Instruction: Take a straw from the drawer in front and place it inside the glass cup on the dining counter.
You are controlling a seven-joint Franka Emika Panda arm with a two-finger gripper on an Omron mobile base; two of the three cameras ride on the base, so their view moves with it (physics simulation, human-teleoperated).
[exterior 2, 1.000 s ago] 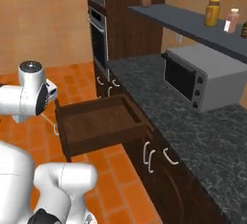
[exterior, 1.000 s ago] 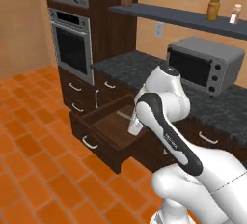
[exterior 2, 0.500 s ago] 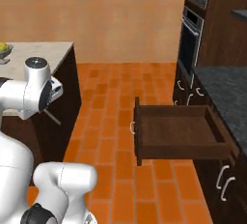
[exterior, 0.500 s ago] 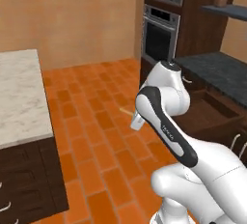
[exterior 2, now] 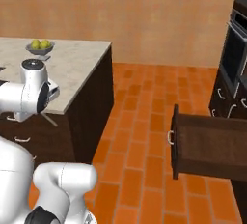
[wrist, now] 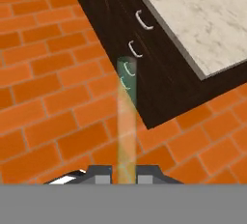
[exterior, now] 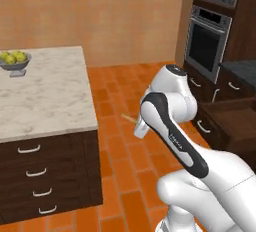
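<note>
Orange brick floor [exterior: 115, 146] under a tan wall, across the whole kitchen. At far left, in the left base view, the dining counter [exterior: 45, 96]: beige-cream, marble-veined slab on a dark brown base with curved silver handles, a grey bowl of yellow-green fruit [exterior: 14, 61] near its back left edge. Same slab at left in the right base view [exterior 2: 72, 68], bowl there too [exterior 2: 39, 48].

Further right, just off the counter's corner and above the bricks, the straw [exterior: 128, 119]: very thin, straight, tan-brown, poking out leftward from behind the white arm. In the right base view, seen as a thin pale stick [exterior 2: 49, 119] slanting down from the hand, against the dark counter base. In the hand view, seen lengthwise [wrist: 127, 121]: pale and half-transparent, tan low down, greenish toward the far tip, running straight up from between the finger tips toward the corner of the counter base.

Gripper [wrist: 126, 175] clamped tight around the straw's near end, finger tips [wrist: 101, 175] pressed to either side.

At right, the drawer [exterior 2: 207, 143]: wide, shallow, dark brown, pulled out, small curved silver-white handle on its front. Beyond it, built-in ovens [exterior: 210, 36] in dark cabinetry.
</note>
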